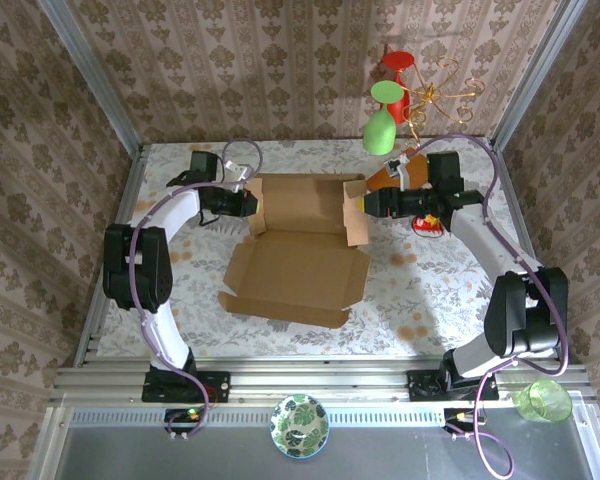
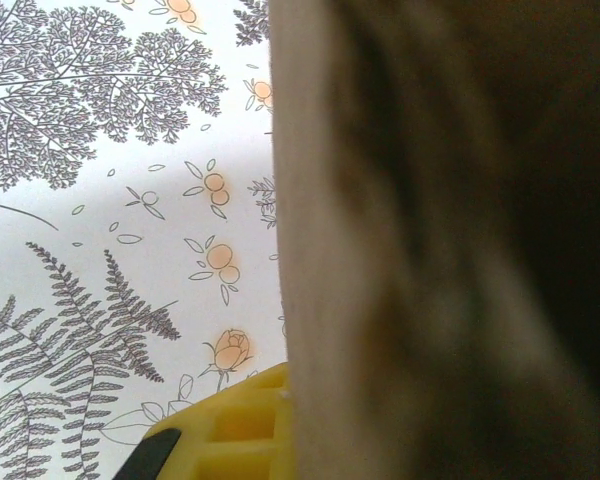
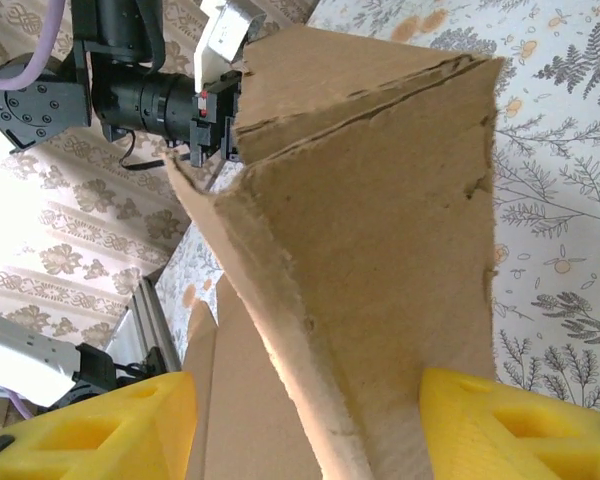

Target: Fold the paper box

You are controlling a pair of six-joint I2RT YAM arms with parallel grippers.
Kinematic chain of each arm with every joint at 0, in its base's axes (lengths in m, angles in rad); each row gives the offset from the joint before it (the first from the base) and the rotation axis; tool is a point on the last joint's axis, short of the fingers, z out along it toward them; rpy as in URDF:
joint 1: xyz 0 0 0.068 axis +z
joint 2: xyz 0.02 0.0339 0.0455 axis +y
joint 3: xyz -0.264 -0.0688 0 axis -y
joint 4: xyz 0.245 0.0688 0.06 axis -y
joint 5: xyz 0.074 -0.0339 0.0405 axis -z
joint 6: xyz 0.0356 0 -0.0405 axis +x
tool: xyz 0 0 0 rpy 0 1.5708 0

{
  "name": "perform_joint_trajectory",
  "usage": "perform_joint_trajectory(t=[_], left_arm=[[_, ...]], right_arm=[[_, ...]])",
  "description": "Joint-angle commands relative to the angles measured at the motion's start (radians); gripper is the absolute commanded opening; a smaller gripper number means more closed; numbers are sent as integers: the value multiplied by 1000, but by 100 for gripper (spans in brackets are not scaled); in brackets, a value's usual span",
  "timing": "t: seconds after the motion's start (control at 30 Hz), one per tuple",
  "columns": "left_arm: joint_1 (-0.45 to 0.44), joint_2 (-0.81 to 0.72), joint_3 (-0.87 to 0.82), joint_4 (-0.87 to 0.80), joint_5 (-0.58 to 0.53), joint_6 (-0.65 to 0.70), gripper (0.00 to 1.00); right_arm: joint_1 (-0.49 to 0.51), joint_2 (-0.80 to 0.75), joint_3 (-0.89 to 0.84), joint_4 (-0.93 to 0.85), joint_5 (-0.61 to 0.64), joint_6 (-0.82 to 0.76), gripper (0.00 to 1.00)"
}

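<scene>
left gripper (image 1: 252, 203) pinches paper box (image 1: 298, 265), right gripper (image 1: 364, 203) astride opp. side

Left arm: elbow raised, forearm reaching inward to the right. Left gripper (image 1: 251, 204) tilted downward, jaws closed tight on a side wall of the paper box (image 1: 298, 265); one yellow finger (image 2: 230, 432) lies against the cardboard. Right arm: mirrored, forearm reaching left. Right gripper (image 1: 366, 203) held level and facing the left one, jaws apart, yellow pads (image 3: 90, 430) either side of the opposite wall.
</scene>
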Motion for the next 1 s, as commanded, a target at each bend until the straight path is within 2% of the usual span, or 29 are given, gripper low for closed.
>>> perform_joint_trajectory(t=[0.0,0.07,0.27,0.7,0.8,0.97], left_arm=[[-4,-3,21,1,-3,-25,0],[-4,-8,17,2,-8,-30,0],[-9,-20,4,10,-12,-36,0],[-26,-19,-9,7,-32,-30,0],[-30,-17,-9,6,-34,-29,0],[-36,-13,-11,1,-42,-28,0]], right_arm=[[13,-4,45,-48,48,-33,62],[30,0,61,-84,97,-59,61],[99,-3,75,-152,368,-128,61],[237,89,137,-155,797,-117,51],[269,115,148,-152,884,-109,45],[316,165,168,-154,1030,-74,27]])
